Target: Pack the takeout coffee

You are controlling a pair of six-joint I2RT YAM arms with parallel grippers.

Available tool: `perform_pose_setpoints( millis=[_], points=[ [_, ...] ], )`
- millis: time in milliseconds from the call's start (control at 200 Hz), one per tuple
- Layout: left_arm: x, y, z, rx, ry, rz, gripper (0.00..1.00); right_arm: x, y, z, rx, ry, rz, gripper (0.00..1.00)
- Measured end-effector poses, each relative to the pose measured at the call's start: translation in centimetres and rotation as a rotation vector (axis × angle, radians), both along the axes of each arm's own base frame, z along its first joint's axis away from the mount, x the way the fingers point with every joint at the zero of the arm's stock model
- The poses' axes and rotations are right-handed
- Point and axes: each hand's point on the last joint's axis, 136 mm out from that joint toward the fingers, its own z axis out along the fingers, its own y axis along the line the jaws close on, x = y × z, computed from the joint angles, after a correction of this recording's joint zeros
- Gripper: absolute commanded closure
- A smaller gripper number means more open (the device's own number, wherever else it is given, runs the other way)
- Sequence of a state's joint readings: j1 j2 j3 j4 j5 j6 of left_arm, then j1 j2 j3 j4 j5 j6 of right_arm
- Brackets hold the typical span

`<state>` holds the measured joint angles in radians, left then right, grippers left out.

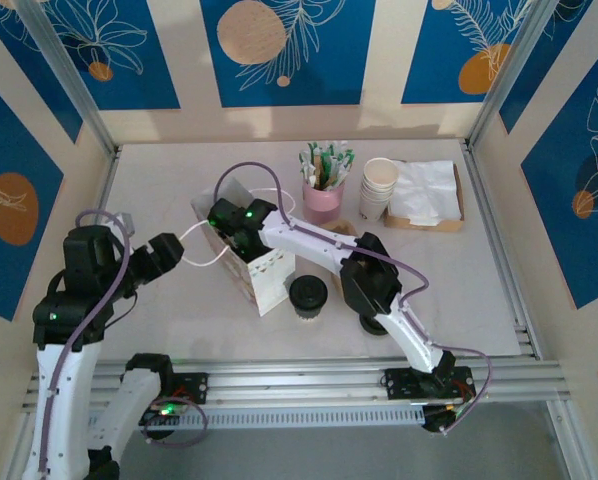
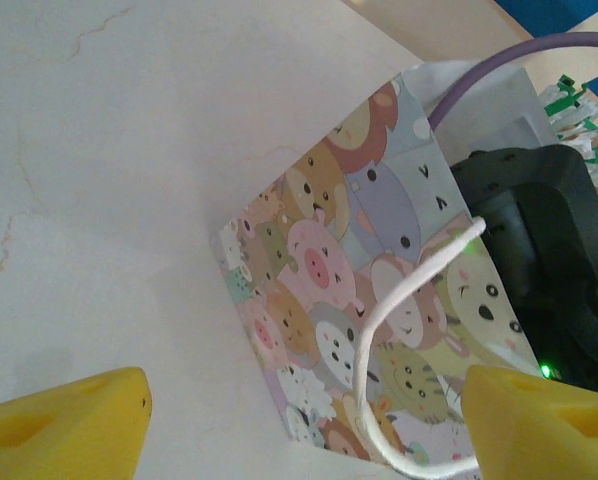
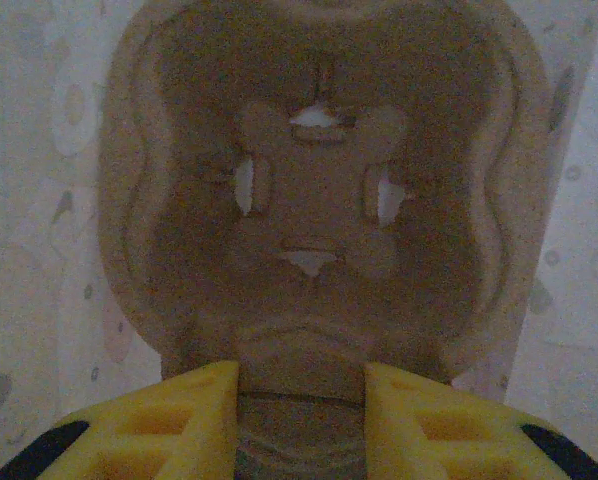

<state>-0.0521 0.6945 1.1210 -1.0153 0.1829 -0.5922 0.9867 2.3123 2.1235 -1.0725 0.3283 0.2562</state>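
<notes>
Out on the table [image 1: 449,290], just beside the near corner of the cartoon-animal gift bag [image 1: 267,278], sits the takeout coffee [image 1: 308,294]. It's upright, black lid on, nobody touching it. So it's not packed yet, and I'd guess that's on purpose. The right gripper [image 3: 301,388] is down inside the bag, clamped on the edge of a moulded pulp cup tray [image 3: 314,200], with paper walls on both sides of it. Looks like the tray goes in first so the cup gets a hollow to sit in instead of tipping over. The left gripper [image 2: 301,405] hangs by the bag's other side with its fingers spread wide. The white string handle [image 2: 379,320] loops between them but isn't pinched, so it's probably there to steady the bag. The stacked spare cups [image 1: 379,188] and napkins [image 1: 426,192] are well apart at the back.
</notes>
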Motion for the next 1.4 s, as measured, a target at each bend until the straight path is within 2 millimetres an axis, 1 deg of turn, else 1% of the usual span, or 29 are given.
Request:
perform_pose_setpoints(
  millis=[390, 525, 620, 765, 840, 950, 1105, 1261, 1401],
  points=[
    [-1.8, 0.1, -0.5, 0.002, 0.026, 0.000, 0.18, 0.3, 0.2, 0.3, 0.021, 0.006, -0.024, 0.53],
    [-2.1, 0.1, -0.6, 0.002, 0.032, 0.000, 0.18, 0.6, 0.7, 1.7, 0.050, -0.002, -0.036, 0.47],
    [-2.2, 0.1, -0.6, 0.002, 0.034, 0.000, 0.18, 1.0, 1.1, 2.7, 0.079, -0.015, -0.048, 0.39],
    [-2.4, 0.1, -0.6, 0.002, 0.034, 0.000, 0.18, 1.1, 1.1, 3.6, 0.091, -0.020, -0.054, 0.35],
    [-2.4, 0.1, -0.6, 0.001, 0.032, 0.000, 0.18, 0.9, 1.0, 4.2, 0.093, -0.021, -0.055, 0.31],
    [-2.4, 0.1, -0.5, 0.001, 0.029, 0.000, 0.18, 1.0, 0.9, 6.5, 0.117, -0.043, -0.057, 0.28],
    [-2.4, 0.1, -0.5, -0.002, 0.030, 0.002, 0.18, 1.0, 0.9, 11.4, 0.191, -0.102, -0.055, 0.24],
    [-2.4, 0.1, -0.7, -0.005, 0.034, 0.000, 0.18, 0.5, 0.4, 16.5, 0.273, -0.163, -0.053, 0.24],
    [-2.4, 0.0, -0.7, -0.011, 0.031, 0.003, 0.18, -0.2, -0.5, 20.1, 0.336, -0.199, -0.054, 0.25]
  ],
)
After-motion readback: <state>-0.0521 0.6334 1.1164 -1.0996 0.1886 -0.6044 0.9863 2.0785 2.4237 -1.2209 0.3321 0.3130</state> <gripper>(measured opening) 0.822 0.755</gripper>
